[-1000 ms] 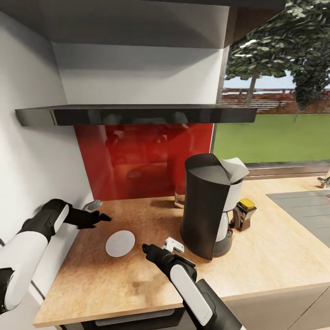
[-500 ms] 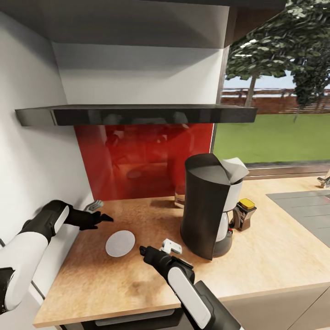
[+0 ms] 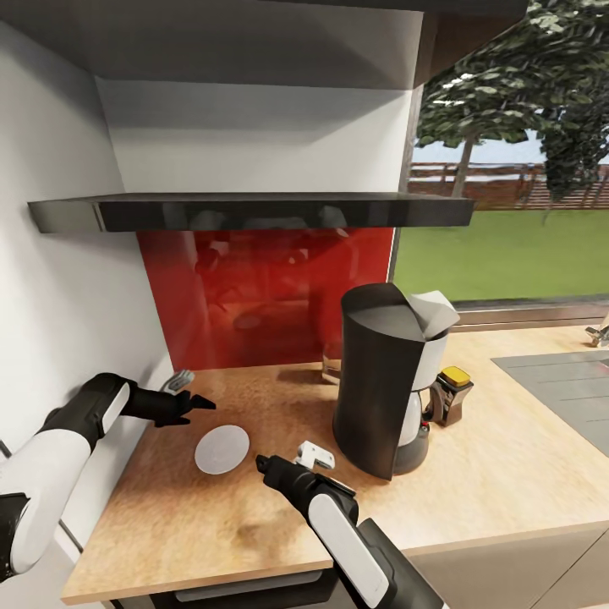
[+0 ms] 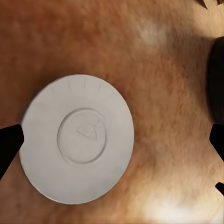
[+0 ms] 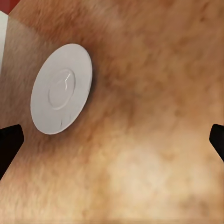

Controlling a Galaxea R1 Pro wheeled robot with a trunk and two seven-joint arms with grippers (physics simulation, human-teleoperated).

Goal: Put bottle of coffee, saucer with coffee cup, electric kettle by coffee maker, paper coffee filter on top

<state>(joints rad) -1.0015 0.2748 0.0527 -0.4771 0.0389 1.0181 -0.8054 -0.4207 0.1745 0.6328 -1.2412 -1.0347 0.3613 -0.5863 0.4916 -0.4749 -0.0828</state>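
No brand, label text or writing can be read on anything here.

Nearest, the right hand (image 3: 264, 463) hangs over the front part of the desk (image 3: 211, 524), its fingers spread and holding nothing; in the right wrist view its two dark fingertips (image 5: 10, 142) stand wide apart over bare wood. Just beyond it lies one saucer (image 3: 222, 448), flat on the desk toward the left end. The left hand (image 3: 196, 397) hovers just past the saucer, close to the left wall, also spread and empty; the left wrist view looks straight down on the saucer (image 4: 78, 157) between its tips.

To the right of the saucer stands one coffee maker (image 3: 382, 391), upright, with a white paper filter (image 3: 433, 311) sitting in its top. One bottle of coffee (image 3: 451, 393), with its yellow lid, stands just beside it on the far right side.

Farther back, a red panel (image 3: 262, 288) backs the desk, and one kitchen shelf (image 3: 254, 211) hangs above.
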